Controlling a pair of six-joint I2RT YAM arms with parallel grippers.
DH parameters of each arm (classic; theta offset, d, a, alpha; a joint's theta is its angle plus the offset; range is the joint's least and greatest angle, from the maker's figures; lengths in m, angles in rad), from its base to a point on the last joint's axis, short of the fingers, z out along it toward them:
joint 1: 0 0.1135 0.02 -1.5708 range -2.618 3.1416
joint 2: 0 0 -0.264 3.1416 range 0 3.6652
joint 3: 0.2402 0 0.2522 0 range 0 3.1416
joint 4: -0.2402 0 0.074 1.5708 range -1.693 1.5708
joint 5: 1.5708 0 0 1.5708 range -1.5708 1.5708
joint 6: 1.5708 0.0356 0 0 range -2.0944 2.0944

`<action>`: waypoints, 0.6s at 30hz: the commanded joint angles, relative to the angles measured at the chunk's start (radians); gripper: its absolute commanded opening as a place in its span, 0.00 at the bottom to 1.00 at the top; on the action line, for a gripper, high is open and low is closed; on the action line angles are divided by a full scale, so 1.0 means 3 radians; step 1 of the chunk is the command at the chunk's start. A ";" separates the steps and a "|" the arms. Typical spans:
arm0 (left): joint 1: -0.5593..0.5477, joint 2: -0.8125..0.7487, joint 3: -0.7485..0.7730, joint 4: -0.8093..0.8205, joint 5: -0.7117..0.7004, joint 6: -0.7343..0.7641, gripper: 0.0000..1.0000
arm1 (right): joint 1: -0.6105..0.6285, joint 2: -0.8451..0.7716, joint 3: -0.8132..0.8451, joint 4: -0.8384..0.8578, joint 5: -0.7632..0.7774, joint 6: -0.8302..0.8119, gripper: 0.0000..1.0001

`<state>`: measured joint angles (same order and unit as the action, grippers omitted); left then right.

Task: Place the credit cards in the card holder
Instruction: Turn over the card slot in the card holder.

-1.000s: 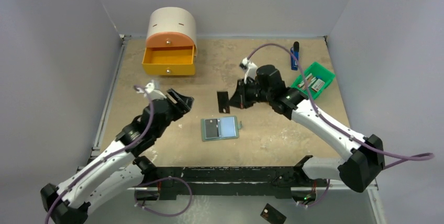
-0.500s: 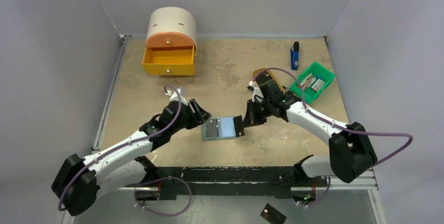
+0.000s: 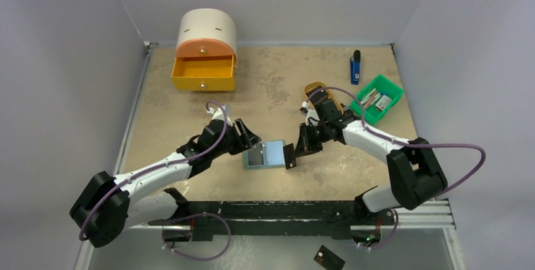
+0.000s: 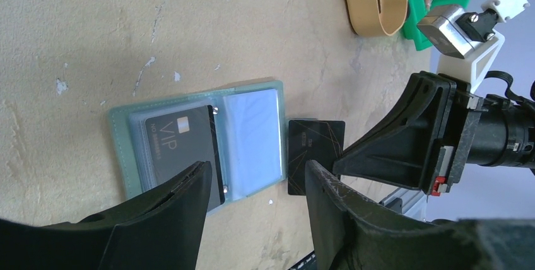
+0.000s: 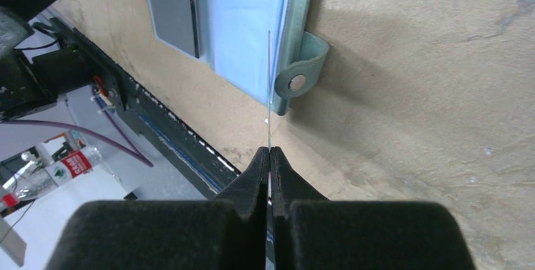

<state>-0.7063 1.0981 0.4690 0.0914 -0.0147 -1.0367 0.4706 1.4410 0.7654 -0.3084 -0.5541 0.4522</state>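
Note:
The card holder (image 3: 276,154) lies open and flat on the table, with one black credit card (image 3: 254,154) in its left pocket. My right gripper (image 3: 296,149) is shut on a second black card (image 3: 290,157), held on edge at the holder's right side by the tab. In the right wrist view this card (image 5: 269,87) shows as a thin line above my shut gripper (image 5: 270,155), over the holder's pale blue pocket (image 5: 249,24). My left gripper (image 3: 246,139) is open at the holder's left edge. In its wrist view it (image 4: 257,172) hovers over the holder (image 4: 121,150), the pocketed card (image 4: 180,147) and the held card (image 4: 315,147).
An orange drawer box (image 3: 204,62) stands at the back left with its drawer open. A tan oval tray (image 3: 313,88), a green bin (image 3: 377,98) and a blue stick (image 3: 355,68) lie at the back right. Another black card (image 3: 329,258) lies below the table's front edge.
My right gripper carried the black card from mid-table down to the holder's right edge. My left gripper moved right, up to the holder's left edge.

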 commanded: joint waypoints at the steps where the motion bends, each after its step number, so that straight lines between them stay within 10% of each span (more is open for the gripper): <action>1: 0.0015 0.0038 0.0055 0.0181 0.0034 -0.0001 0.56 | -0.0009 0.0066 -0.0008 0.0087 -0.0259 -0.0010 0.00; 18: 0.0015 0.0186 0.0012 0.0315 0.0034 -0.0040 0.56 | -0.0050 0.0274 -0.0042 0.0327 -0.0265 0.0168 0.00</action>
<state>-0.7063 1.1427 0.4686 0.1219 -0.0109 -1.0374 0.4614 1.5024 0.7639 -0.2451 -0.5953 0.4816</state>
